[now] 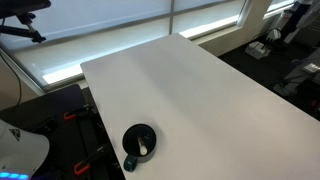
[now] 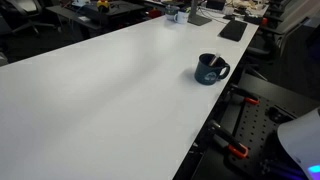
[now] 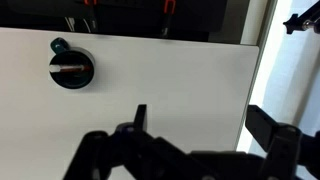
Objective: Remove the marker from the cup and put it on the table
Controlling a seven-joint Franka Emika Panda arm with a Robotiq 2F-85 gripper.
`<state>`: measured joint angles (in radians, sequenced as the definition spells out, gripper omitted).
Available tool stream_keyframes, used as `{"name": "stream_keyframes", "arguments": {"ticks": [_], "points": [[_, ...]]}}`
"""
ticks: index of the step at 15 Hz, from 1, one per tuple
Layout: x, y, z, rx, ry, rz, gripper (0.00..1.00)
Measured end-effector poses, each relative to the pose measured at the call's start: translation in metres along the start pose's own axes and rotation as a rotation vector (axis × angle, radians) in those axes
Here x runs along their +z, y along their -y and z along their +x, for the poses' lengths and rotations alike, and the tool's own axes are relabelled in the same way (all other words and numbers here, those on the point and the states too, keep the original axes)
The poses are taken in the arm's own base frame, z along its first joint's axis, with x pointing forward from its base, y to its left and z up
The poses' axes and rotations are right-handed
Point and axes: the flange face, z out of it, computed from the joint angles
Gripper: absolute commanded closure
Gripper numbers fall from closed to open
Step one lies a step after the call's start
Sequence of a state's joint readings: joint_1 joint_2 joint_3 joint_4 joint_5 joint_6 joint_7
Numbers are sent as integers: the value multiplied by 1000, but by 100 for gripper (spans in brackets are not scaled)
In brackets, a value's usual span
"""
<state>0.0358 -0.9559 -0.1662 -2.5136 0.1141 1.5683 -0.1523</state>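
Note:
The black cup (image 1: 139, 142) stands near one edge of the white table (image 1: 200, 90), and both show in both exterior views, the cup (image 2: 210, 69) on the table (image 2: 100, 95). In the wrist view the cup (image 3: 72, 68) is at the upper left on the table (image 3: 170, 70). The pale marker (image 3: 68, 69) lies inside it and also shows in an exterior view (image 1: 146, 148). My gripper (image 3: 203, 122) is open and empty above the table, well away from the cup. It does not show in the exterior views.
The robot's white base (image 2: 300, 140) and black mounts with red clamps (image 2: 238, 150) sit past the table edge nearest the cup. Desks with clutter (image 2: 200, 12) stand behind the far end. Windows (image 1: 120, 40) run along one side.

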Motion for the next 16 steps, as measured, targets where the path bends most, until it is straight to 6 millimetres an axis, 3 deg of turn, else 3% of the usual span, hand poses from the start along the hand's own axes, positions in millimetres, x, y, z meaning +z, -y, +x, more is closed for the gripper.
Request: {"name": "stream_keyframes", "arguments": {"ticks": [11,16], "points": [[0,0,0,0,0,0,0],[-25,14,3,-20,-49,-32,0]]}}
